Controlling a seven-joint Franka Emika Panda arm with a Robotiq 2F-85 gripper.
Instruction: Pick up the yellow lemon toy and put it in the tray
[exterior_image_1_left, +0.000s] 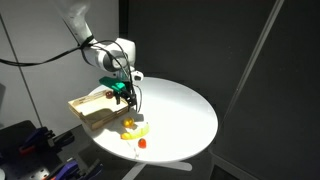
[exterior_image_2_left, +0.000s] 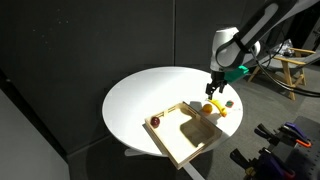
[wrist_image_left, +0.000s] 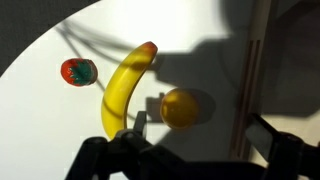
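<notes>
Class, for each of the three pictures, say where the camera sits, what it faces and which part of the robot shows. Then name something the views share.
In an exterior view: raised beside the round table, looking down; arm and end effector enter upper left.
In an exterior view: raised on the side of the tray, facing the table; arm enters upper right.
Wrist view: on the wrist, looking down at the yellow lemon toy; dark fingers at the bottom.
Shared: all three show the yellow lemon toy beside the tray.

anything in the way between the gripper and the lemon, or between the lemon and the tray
Nothing visible. The open gripper hangs above the yellow lemon toy; the tray rim lies beside it, and the banana toy sits on its other side.
</notes>
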